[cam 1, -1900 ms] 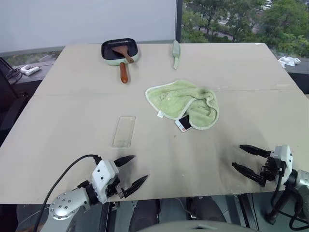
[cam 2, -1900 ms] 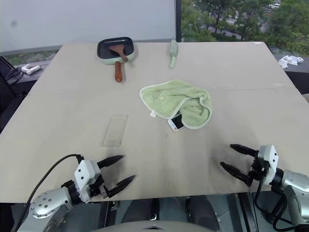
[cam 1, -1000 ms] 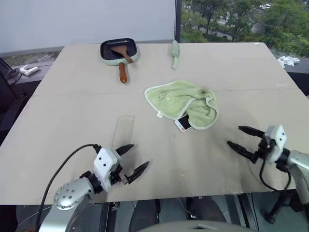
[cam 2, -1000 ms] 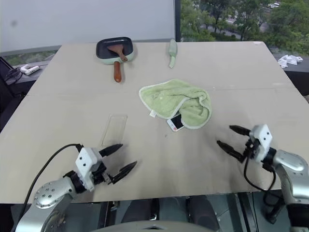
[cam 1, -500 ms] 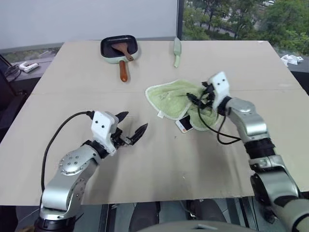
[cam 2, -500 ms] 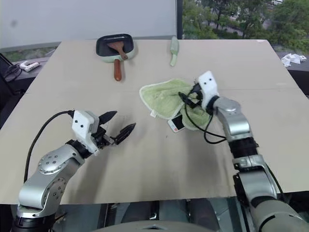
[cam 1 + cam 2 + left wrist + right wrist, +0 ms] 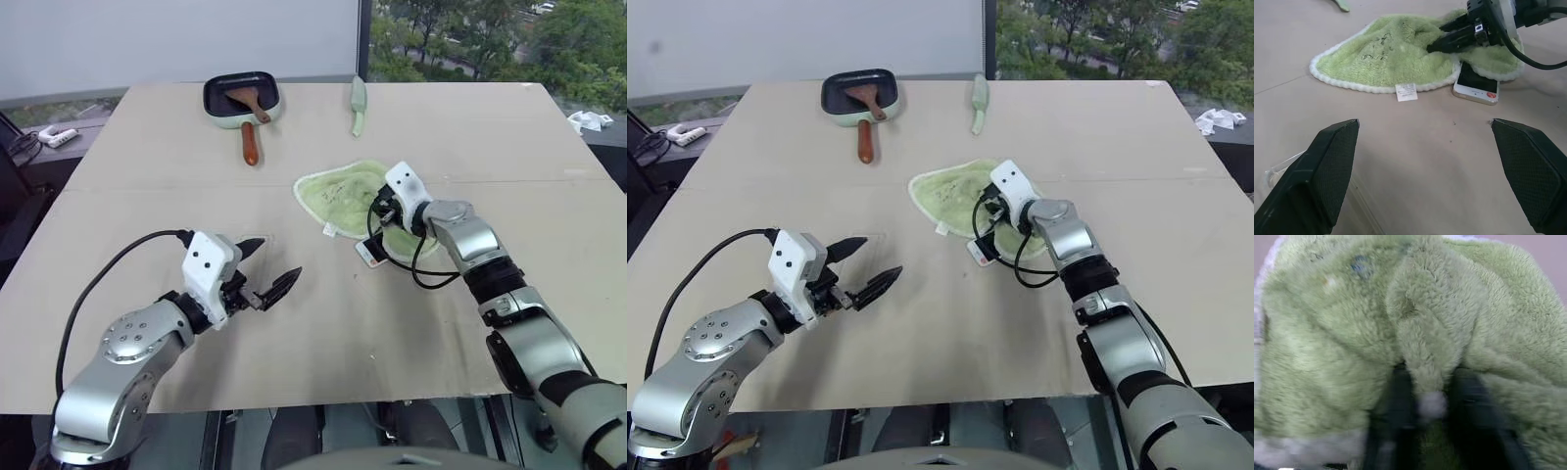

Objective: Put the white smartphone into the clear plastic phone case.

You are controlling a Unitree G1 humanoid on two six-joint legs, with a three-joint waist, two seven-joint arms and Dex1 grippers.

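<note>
- Left gripper (image 7: 266, 269): fingers spread wide, nothing between them, hovering over the table (image 7: 147, 176) to the left of the towel.
- Clear case (image 7: 1281, 166): flat on the table, just beside the left gripper; a corner of it sits next to one finger in the left wrist view. In the head views it is mostly hidden behind that gripper.
- Pan (image 7: 241, 99): far side of the table, beyond the towel and to its left; brown-handled spatula (image 7: 253, 106) lying in it.
- Pale green utensil (image 7: 358, 106): far side of the table, straight beyond the towel.
- Green towel (image 7: 345, 192): mid-table, bunched up on its right part.
- White phone (image 7: 1475, 83): flat on the table at the towel's near edge, screen up, one end tucked under the towel, red mark on the exposed end.
- Right gripper (image 7: 1442, 38): fingers pinched on a fold of the towel, just above the phone, not touching the phone as far as visible.
</note>
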